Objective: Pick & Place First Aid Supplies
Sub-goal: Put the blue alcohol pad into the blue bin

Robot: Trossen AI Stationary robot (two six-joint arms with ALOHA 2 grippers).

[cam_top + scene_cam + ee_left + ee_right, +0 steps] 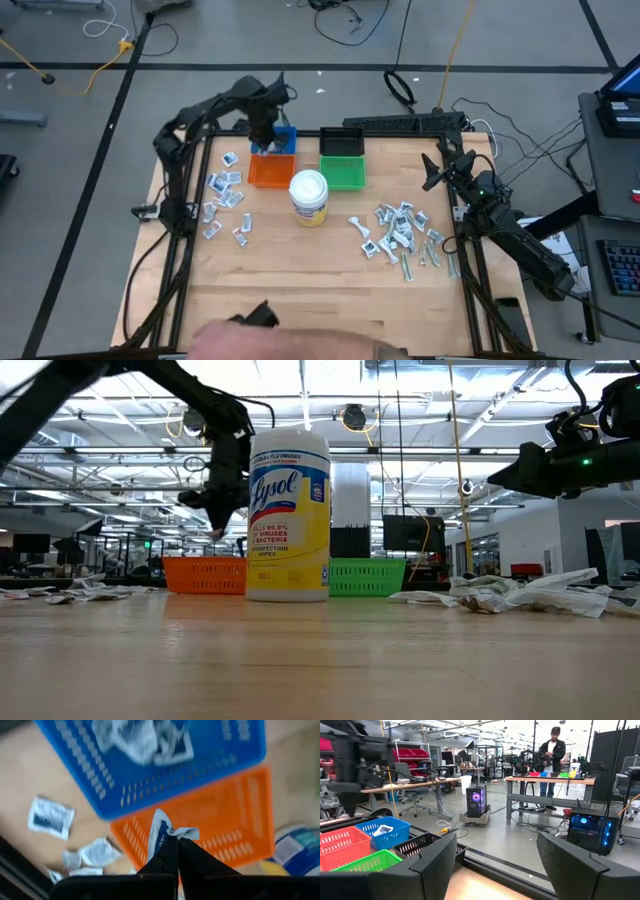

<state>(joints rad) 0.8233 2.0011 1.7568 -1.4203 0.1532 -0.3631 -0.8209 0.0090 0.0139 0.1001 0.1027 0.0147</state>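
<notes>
Jar [288,515] in mid-table reads "Lysol", then "Kills 99.9% of viruses & bacteria" and "disinfecting wipes"; white lid, yellow label. One jar only.

Four bins in a block: blue [284,138], orange [271,171], black [341,142], green [343,172].

Left gripper [172,851] hangs over the orange bin, just at its border with the blue one, jaws clenched on one small white-and-grey packet [161,832] that sticks up crumpled between the fingertips. Directly beyond the gripper, the blue bin holds a few packets [145,740]; count unclear, they blur together. The orange bin below it looks bare where it shows.

Loose packets [225,200] lie scattered on the table [300,270] beside this gripper, away from the jar; roughly a dozen.

Right gripper [497,857] hovers at the table's far right edge, fingers spread, nothing between them. A second heap of packets and strips [400,235] lies near it, toward the jar; too tangled to count.

One person [551,757] stands at a bench far across the room.
</notes>
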